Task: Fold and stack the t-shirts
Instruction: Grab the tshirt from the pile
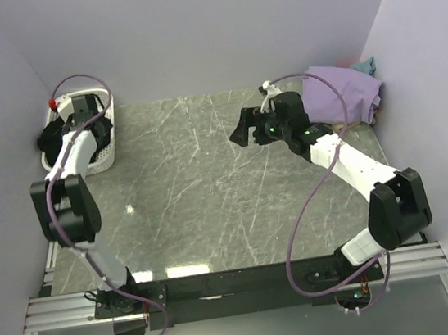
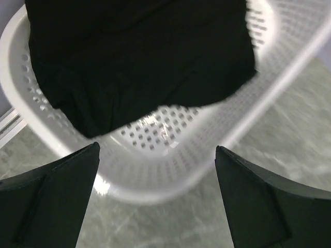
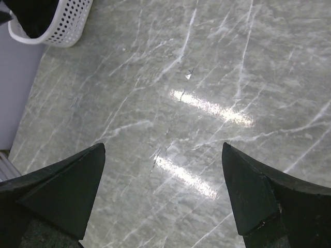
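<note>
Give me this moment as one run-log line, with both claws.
left claw: open, at basket with black shirt inside | right claw: open, over table, empty | lavender shirt: far right corner

i see a black t-shirt (image 2: 139,62) in the white basket (image 2: 155,135), whose walls are dotted with small round holes. the worktop (image 1: 202,187) is grey-green marble with thin white veins. there's a plain lavender t-shirt (image 1: 342,90), and a scrap of teal t-shirt (image 1: 368,64) shows behind it.
</note>
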`<state>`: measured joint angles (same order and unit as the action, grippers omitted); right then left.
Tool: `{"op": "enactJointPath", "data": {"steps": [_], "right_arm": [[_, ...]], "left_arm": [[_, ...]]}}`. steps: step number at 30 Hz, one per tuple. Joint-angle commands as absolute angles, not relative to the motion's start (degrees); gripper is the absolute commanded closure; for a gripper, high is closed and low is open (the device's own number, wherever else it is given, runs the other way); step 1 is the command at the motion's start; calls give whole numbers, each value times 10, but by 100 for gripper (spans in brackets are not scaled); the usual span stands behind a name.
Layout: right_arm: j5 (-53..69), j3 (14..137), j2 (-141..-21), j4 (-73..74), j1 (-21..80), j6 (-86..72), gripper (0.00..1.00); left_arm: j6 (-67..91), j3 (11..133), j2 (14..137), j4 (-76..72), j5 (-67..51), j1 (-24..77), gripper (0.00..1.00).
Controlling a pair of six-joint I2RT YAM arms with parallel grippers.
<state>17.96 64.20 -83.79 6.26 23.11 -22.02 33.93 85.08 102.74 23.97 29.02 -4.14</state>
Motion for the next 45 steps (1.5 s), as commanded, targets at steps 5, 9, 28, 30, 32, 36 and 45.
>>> {"op": "enactJointPath", "data": {"steps": [5,9,28,30,32,36,45], "right_arm": [[235,687,-876,47,236,-178,0],[250,703,-908,53,235,-178,0],[271,705,-928,54,236,-180,0],[268,704,-927,55,235,-178,0],[264,704,-927,59,235,-177,0],[267,706,-928,63,235,-175,0],[271,697,-925,61,235,-175,0]], "left_arm": [[367,1093,1197,308,373,-106,3],[333,1124,1259,249,299,-137,4],[292,1297,1456,315,209,-162,15],[287,1303,1462,316,197,-163,18],[283,1292,1461,302,182,-163,30],[275,1357,1496,349,162,-163,75],[259,1224,1404,276,83,-163,99]]}}
